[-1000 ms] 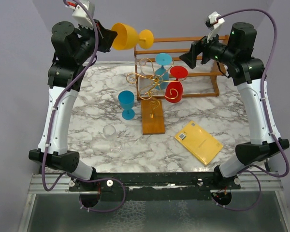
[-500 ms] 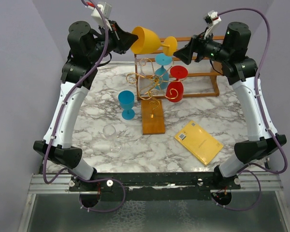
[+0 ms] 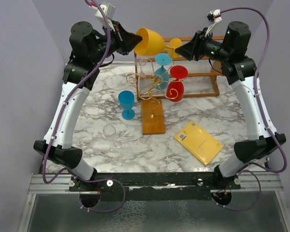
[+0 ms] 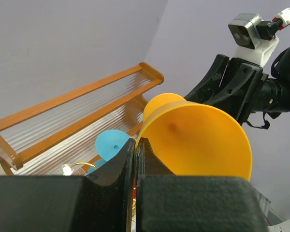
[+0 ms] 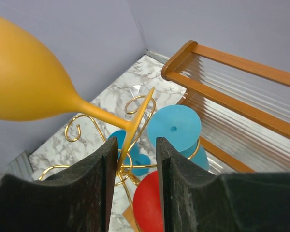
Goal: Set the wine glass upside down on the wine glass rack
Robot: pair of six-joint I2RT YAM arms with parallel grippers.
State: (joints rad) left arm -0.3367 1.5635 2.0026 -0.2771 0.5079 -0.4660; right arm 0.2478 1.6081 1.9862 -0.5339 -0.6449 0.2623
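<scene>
1. Wine glass (image 3: 152,42), yellow and unmarked, hangs in the air above and behind the wine glass rack (image 3: 153,123). It lies on its side, with the bowl to the left and the foot to the right.
2. The only label is a small patch on the yellow book (image 3: 198,141), right of the rack's base; its print is too small to read.
3. The left gripper (image 3: 137,40) is clamped on the rim of the wine glass, its fingers (image 4: 123,166) nearly together over the bowl wall.
4. The right gripper (image 3: 178,50) has its fingers (image 5: 99,188) apart. The foot sits edge-on in the gap; I cannot tell whether it touches.
5. A blue glass (image 3: 162,67) and a red glass (image 3: 175,87) hang foot-up on the rack's gold wire.
6. Another blue glass (image 3: 126,104) stands upright just left of the rack.
7. The wooden slatted shelf (image 3: 198,65) stands behind the rack.
</scene>
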